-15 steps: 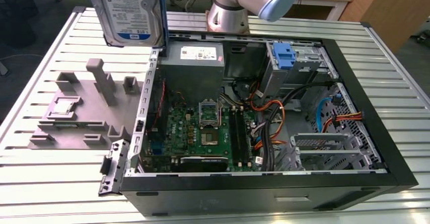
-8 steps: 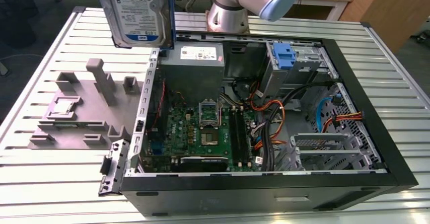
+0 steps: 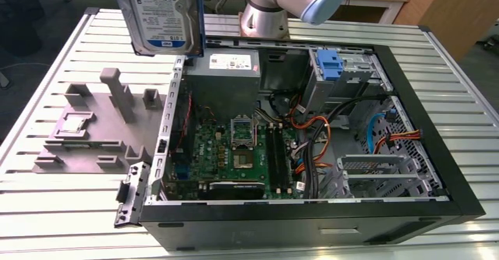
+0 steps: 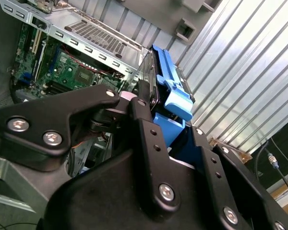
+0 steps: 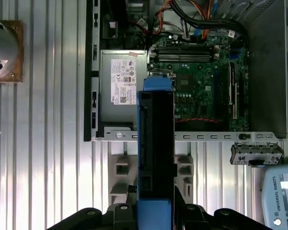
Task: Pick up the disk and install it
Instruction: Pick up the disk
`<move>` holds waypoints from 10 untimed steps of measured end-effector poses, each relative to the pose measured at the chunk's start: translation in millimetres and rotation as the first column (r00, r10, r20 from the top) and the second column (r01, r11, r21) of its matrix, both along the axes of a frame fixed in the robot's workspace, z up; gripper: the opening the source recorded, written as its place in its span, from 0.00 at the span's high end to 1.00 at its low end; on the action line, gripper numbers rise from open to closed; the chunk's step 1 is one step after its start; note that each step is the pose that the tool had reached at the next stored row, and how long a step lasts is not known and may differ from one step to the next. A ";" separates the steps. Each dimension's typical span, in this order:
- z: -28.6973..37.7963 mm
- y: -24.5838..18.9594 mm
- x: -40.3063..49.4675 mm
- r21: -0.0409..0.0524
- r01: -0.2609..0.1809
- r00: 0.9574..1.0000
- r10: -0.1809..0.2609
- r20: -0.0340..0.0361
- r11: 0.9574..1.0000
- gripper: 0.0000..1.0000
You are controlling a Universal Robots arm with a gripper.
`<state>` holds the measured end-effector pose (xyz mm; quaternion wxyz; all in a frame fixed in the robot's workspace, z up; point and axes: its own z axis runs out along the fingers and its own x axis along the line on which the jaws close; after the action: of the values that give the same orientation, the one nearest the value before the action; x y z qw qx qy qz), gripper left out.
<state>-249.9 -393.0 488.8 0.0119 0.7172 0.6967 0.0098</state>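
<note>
Above the open black computer case [image 3: 312, 220], a flat silver-grey disk [image 3: 160, 14] is clamped by the black hand [image 5: 155, 211]; seemingly end-gripped, it hangs clear of the orange cables [image 3: 316, 122].

— Can the disk [image 3: 160, 14] in the tool [image 4: 169, 115] enter the computer case [image 3: 312, 216] from above?
— Over the motherboard [image 3: 234, 155], yes. The power supply [image 3: 222, 79] stands beside it; cables [image 3: 316, 125] crowd the drive cage [image 3: 382, 175] side.

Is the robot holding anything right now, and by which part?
Yes: the disk, hanging upright, clamped at its upper end in the hand.
</note>
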 end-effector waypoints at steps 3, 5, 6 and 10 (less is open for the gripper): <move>0.0 0.0 0.0 0.000 0.000 1.000 0.000 0.001 1.000 0.63; 0.0 0.0 0.0 0.000 0.000 1.000 0.000 0.002 1.000 0.63; 0.0 0.0 0.0 0.000 0.000 1.000 0.000 0.002 1.000 0.63; 0.0 0.0 0.0 0.000 0.000 1.000 0.000 0.027 1.000 0.63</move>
<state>-249.9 -393.0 488.8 0.0212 0.7170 0.6965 0.0194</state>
